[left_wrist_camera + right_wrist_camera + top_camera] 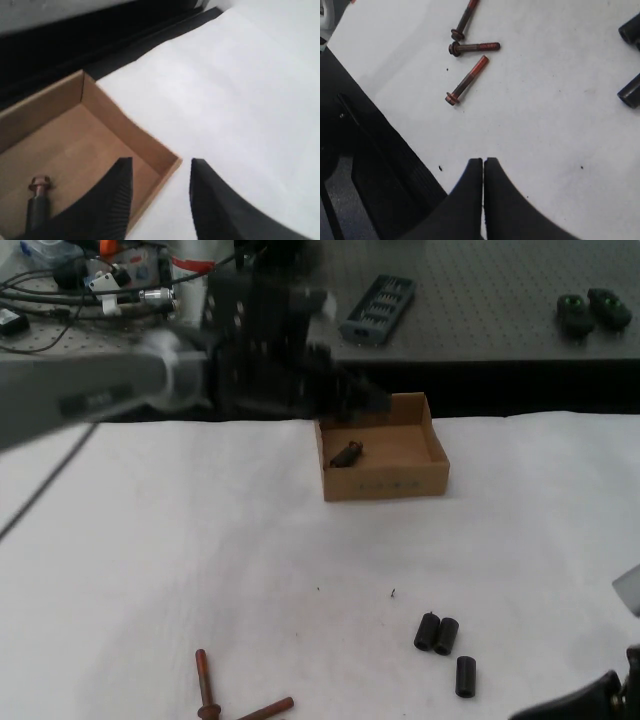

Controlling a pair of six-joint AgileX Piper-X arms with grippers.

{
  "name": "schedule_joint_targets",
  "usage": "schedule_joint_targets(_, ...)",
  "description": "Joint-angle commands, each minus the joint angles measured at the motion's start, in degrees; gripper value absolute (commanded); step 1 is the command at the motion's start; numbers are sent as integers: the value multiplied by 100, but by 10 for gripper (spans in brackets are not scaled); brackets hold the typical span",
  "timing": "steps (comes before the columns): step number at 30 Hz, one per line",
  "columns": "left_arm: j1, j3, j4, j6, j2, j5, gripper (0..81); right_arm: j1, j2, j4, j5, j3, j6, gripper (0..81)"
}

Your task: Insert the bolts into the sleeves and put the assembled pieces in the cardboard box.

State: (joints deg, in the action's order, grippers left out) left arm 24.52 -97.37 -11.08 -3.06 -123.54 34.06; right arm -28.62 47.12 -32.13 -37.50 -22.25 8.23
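While the left gripper (160,197) hangs over the cardboard box (385,483) with its two fingers spread and nothing between them, one assembled piece (347,453), a bolt seated in a dark sleeve, lies on the box floor. The delivery looks complete, so the step in hand is probably to clear the box and fetch the next bolt.

To do that well, the arm can move sideways at once. The left wrist view shows the fingers well above the box walls, so a sideways move should not catch the cardboard and drag the light box. The fingers should remain spread for the next pick.

Taking the far edge of the bench as twelve o'clock in the high view, the assembled piece sits at about six o'clock from the left gripper, just beneath it. Three loose bolts (466,80) lie on the white sheet (200,540) at roughly seven o'clock from that gripper, well apart from it. Three empty sleeves (446,636) lie at about five o'clock.

The right gripper (483,195) rests at the near right corner, fingers pressed together on nothing, with the sleeves near it at ten o'clock.
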Motion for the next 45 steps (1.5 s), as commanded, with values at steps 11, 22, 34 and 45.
schedule_joint_targets(11,14,31,-2743,1196,1173,1129,284,-21,-47,1199,-35,2,595,11)
schedule_joint_targets(22,14,31,-2955,680,1173,2253,233,-21,-47,1237,-165,2,628,11)
schedule_joint_targets(34,58,69,-2955,157,1173,795,233,-21,-47,1237,-160,2,585,11)
schedule_joint_targets(45,570,744,-3118,416,1173,-380,233,-21,-47,1160,1022,-146,544,11)
